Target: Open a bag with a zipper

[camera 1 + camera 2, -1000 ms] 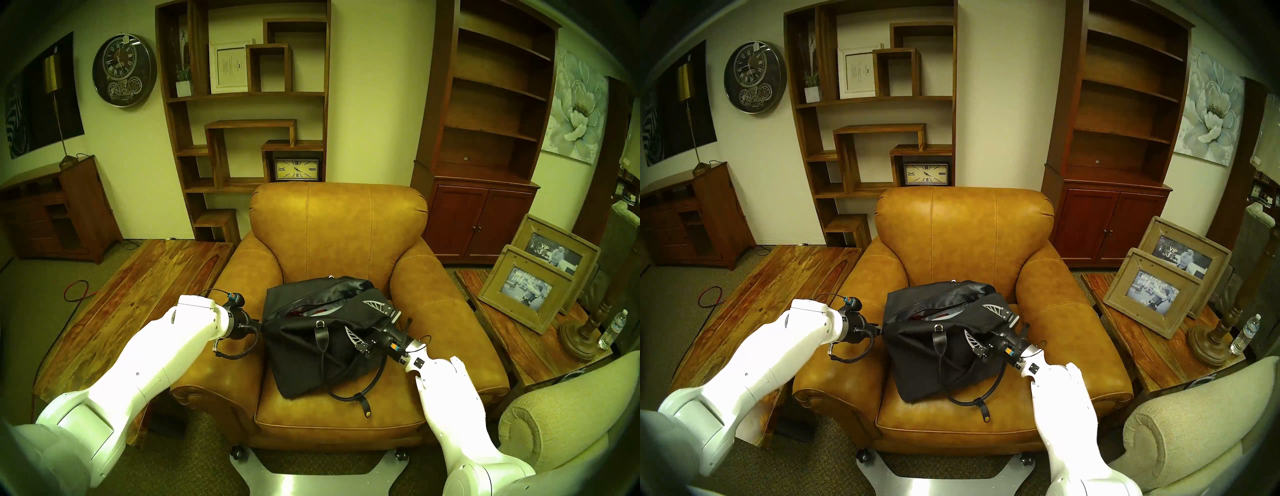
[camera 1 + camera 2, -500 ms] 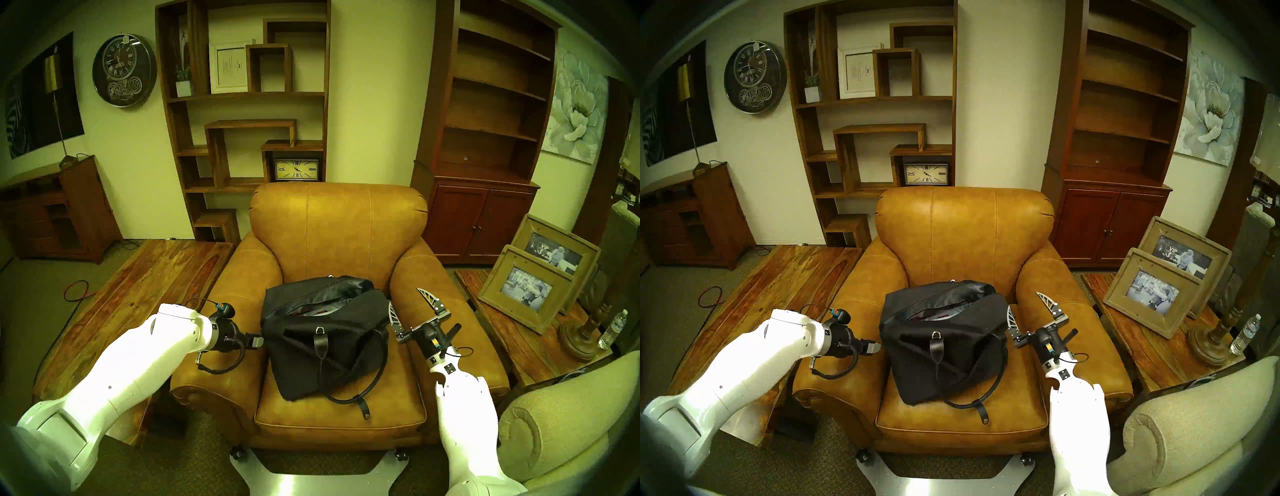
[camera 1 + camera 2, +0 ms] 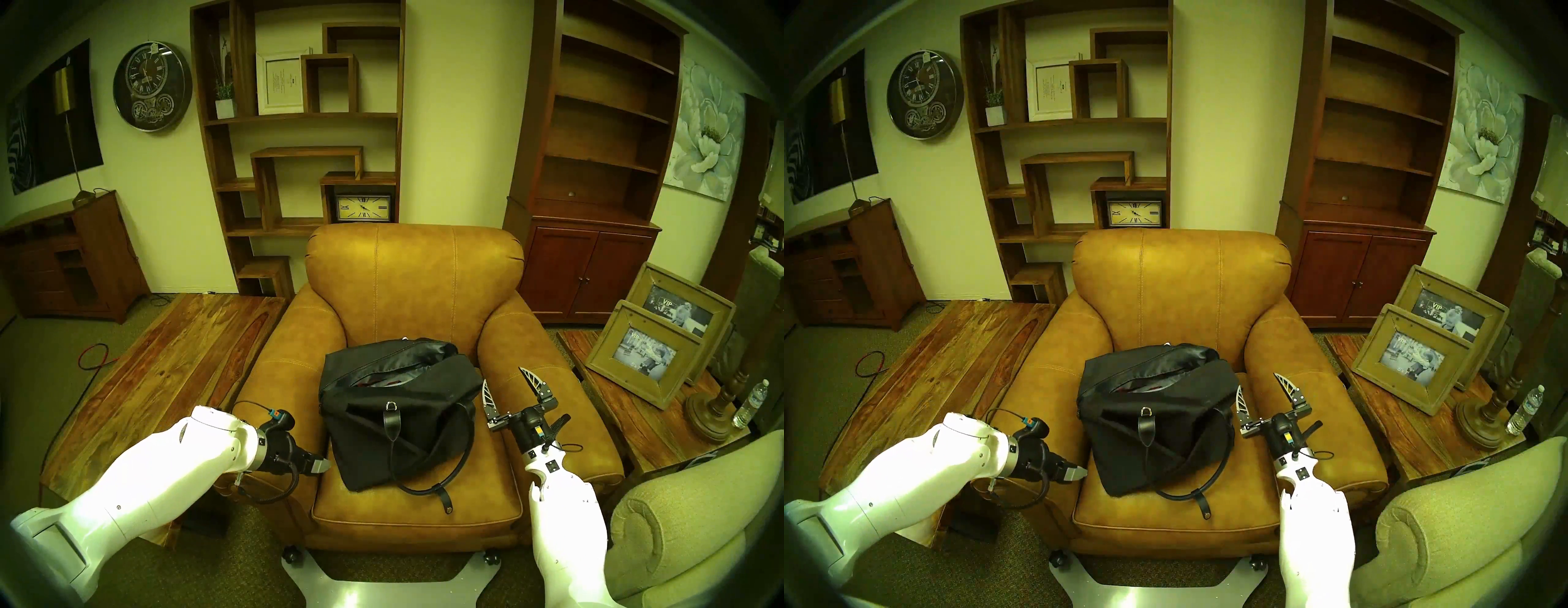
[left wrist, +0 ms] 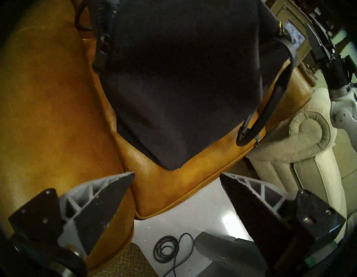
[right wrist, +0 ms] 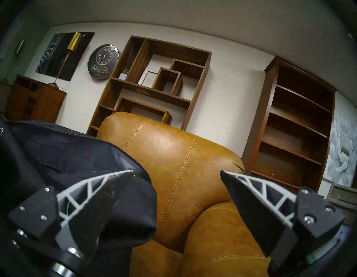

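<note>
The bag (image 3: 394, 407) lies on the armchair (image 3: 415, 280) seat, zipper (image 3: 384, 378) gaping (long axis left-right). Left tool (image 4: 176, 175) and right tool (image 3: 507, 384) flank it, both wide, empty.

The bag (image 3: 399, 407) lay on the armchair (image 3: 415, 280) seat, toward its back. The left claw (image 3: 324, 465) sat off the seat's front-left corner, the right claw (image 3: 507, 388) beside the bag's right end, perhaps just clear.
</note>
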Robot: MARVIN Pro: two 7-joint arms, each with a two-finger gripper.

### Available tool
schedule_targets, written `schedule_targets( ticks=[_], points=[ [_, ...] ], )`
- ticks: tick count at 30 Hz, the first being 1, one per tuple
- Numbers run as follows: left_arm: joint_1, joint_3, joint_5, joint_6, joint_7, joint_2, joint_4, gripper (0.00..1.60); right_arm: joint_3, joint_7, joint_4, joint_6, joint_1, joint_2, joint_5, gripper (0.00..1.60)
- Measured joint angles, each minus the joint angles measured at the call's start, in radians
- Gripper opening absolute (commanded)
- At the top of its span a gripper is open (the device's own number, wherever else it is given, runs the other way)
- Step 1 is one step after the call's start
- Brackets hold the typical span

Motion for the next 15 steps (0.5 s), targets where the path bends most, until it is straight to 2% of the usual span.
schedule_targets(
  ticks=[15],
  points=[
    [0.079, 0.036, 0.024, -0.100, -0.042, 0.053, -0.090, 1.60, -0.110, 0.069, -0.028, 0.145, -0.097, 0.003, 0.134, 1.60]
  ],
)
